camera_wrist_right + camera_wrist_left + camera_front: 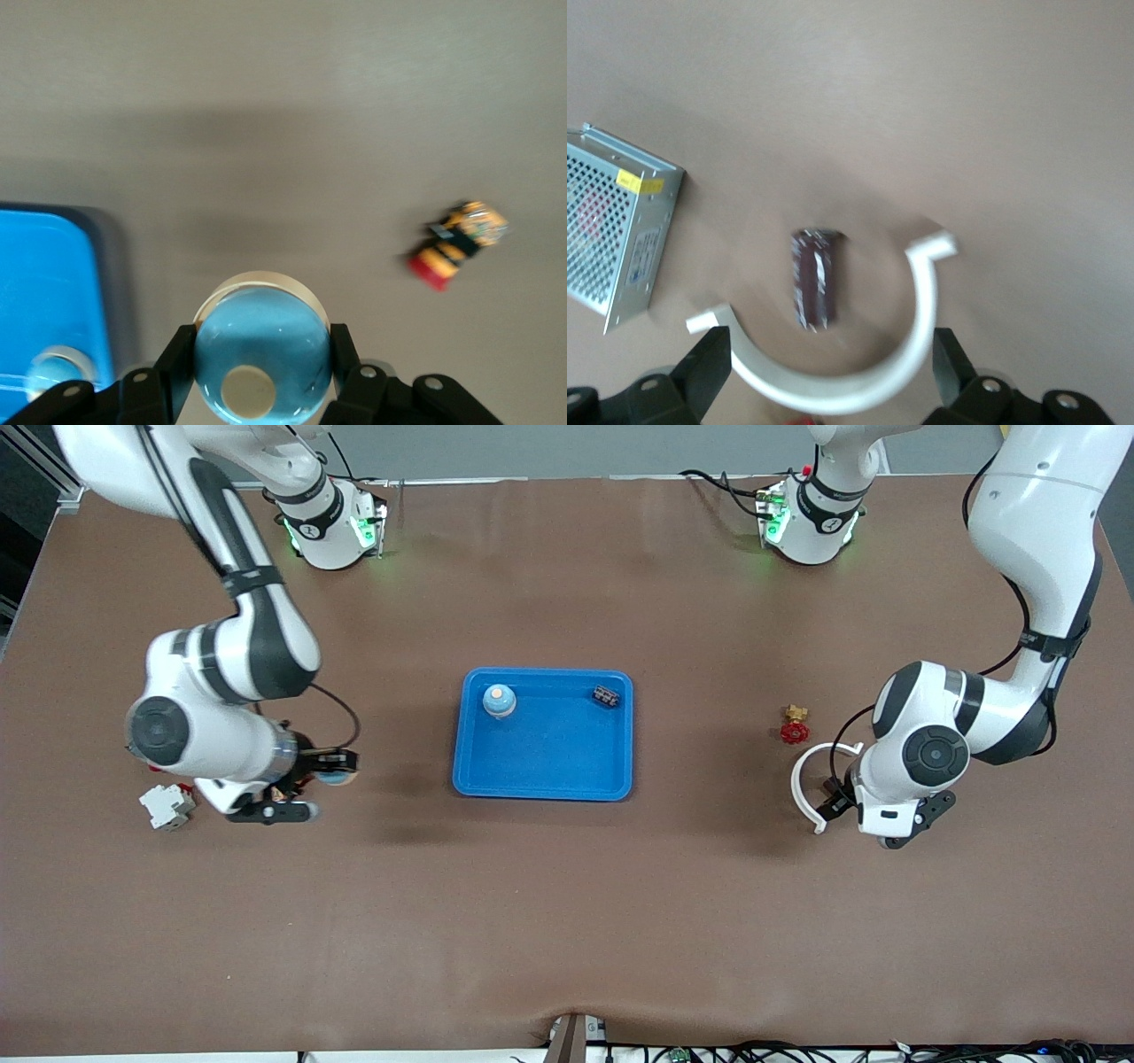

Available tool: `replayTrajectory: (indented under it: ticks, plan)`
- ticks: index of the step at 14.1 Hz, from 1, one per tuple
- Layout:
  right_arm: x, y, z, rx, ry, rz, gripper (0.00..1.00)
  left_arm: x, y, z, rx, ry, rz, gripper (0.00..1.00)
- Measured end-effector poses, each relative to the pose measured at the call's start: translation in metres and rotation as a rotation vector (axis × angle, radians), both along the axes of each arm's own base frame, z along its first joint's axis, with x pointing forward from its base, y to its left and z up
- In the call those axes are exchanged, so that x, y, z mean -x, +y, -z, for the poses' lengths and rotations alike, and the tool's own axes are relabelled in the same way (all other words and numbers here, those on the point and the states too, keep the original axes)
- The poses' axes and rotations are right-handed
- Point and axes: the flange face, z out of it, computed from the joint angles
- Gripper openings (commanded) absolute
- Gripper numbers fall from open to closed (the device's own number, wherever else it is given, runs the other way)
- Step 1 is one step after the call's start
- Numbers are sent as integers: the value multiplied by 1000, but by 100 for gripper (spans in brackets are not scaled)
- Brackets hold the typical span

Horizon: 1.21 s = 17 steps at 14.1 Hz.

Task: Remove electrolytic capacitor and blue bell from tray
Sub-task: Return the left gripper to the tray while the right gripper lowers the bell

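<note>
My right gripper (330,767) (261,341) is shut on a blue dome bell (260,350) with a pale button. It hangs over the bare table toward the right arm's end, beside the blue tray (542,784). A second bell (499,701) and a dark capacitor (606,696) lie in the tray's farther corners. My left gripper (834,797) (830,343) is open, low over the table at the left arm's end. Another dark capacitor (815,279) lies loose on the table inside a white C-shaped ring (859,372). The open fingers (709,367) stand outside the ring.
A red and brass valve (795,726) stands beside the white ring (811,779), slightly farther from the front camera. A perforated metal box (620,235) lies near the loose capacitor. A white breaker (166,806) and a yellow-red part (456,243) lie by the right arm.
</note>
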Motion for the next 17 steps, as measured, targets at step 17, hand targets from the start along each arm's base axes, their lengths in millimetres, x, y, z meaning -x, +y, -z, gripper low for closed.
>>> replayTrajectory:
  ticks: [17]
  plan:
    - [-28, 28, 79, -34, -201, -1, 0, 160, -360, 40, 55, 2, -316, 89]
